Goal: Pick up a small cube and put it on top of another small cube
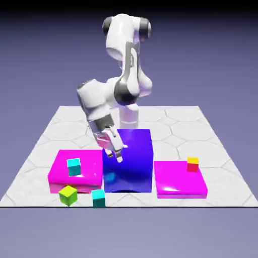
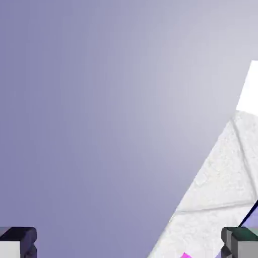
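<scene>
Spanning the exterior view, a white hex-tiled desk against a violet backdrop carries two magenta slabs flanking a blue block; the small cube sits on the desk's front edge beside a lime cube. The released, empty end effector hangs before the blue block. From the hand view, mostly backdrop shows, with desk at right.

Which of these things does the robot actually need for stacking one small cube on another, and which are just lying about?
For the job:
end effector, open and empty
teal cube on the table
possible bases: lime cube, teal cube on the slab

Probably lying about:
blue block
left magenta slab
right magenta slab
red-and-yellow cube
</scene>
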You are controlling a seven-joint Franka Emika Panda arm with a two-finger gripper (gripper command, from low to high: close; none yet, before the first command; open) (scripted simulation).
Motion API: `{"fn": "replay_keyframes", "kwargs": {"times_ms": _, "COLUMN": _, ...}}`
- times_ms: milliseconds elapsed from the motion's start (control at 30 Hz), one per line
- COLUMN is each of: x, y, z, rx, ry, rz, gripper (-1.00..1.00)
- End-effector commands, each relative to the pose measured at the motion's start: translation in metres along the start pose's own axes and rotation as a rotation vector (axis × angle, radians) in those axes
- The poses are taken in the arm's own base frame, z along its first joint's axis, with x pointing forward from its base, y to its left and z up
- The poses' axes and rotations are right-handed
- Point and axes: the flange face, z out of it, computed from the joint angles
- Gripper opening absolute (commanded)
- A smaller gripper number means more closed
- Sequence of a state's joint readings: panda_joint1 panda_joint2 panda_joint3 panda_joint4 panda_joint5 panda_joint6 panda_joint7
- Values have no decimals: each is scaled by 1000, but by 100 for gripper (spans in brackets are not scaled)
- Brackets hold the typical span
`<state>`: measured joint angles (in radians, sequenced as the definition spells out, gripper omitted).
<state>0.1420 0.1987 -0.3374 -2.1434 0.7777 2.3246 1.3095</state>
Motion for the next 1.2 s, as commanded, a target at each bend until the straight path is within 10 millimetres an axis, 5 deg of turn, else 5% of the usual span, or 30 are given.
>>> {"fn": "replay_keyframes", "kwargs": {"times_ms": 0, "x": 3, "y": -6, "z": 8, "rx": -21, "ry": -17, "rz": 57, "gripper": 0}}
{"fn": "replay_keyframes", "kwargs": {"times_ms": 300, "x": 43, "y": -27, "z": 89, "rx": -217, "ry": -7, "rz": 510, "gripper": 0}}
{"fn": "replay_keyframes", "kwargs": {"times_ms": 533, "x": 69, "y": -27, "z": 126, "rx": -241, "ry": 174, "rz": 855, "gripper": 0}}
{"fn": "replay_keyframes", "kwargs": {"times_ms": 1000, "x": 51, "y": -28, "z": 132, "rx": 47, "ry": 517, "rz": 1364, "gripper": 0}}
{"fn": "replay_keyframes", "kwargs": {"times_ms": 1167, "x": 75, "y": -26, "z": 124, "rx": 229, "ry": 603, "rz": 1556, "gripper": 0}}
